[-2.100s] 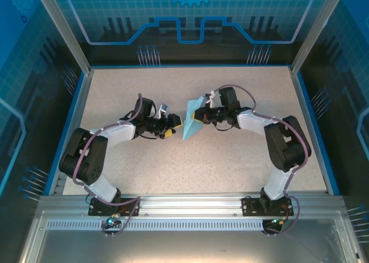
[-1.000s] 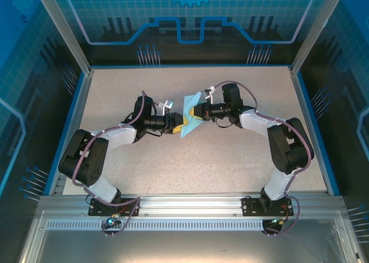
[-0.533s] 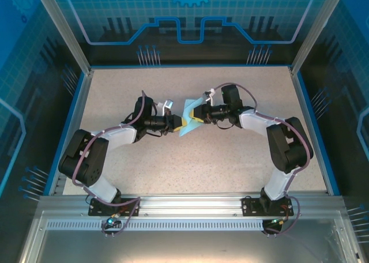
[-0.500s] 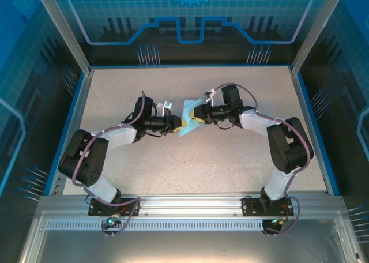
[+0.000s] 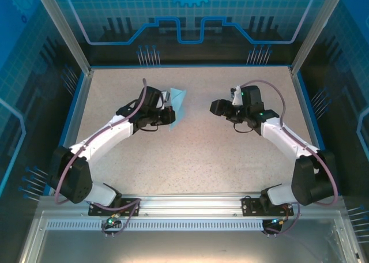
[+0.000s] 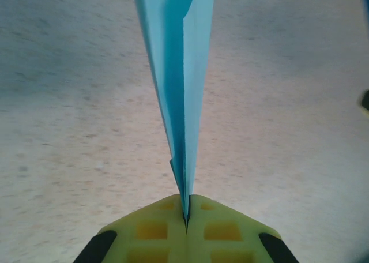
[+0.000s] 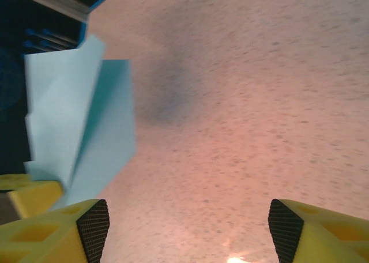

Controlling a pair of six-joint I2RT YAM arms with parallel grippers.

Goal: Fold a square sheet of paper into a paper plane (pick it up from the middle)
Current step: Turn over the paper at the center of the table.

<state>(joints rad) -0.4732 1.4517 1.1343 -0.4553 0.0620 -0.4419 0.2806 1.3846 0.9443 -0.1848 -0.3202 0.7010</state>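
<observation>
Left jaws clamped on the tail of the paper plane (image 5: pixel 177 103), held above the surface (image 5: pixel 202 159); right jaws apart and empty, well right of the plane.

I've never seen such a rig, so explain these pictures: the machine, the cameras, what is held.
Two robot arms are bolted at the near edge of a speckled table. The wide picture looks down from above and behind them. The other two come from a camera on each wrist, with yellow fingers at the bottom. The left hand is pinched shut on a folded light-blue paper. The right hand is open, empty, and apart from the paper.
</observation>
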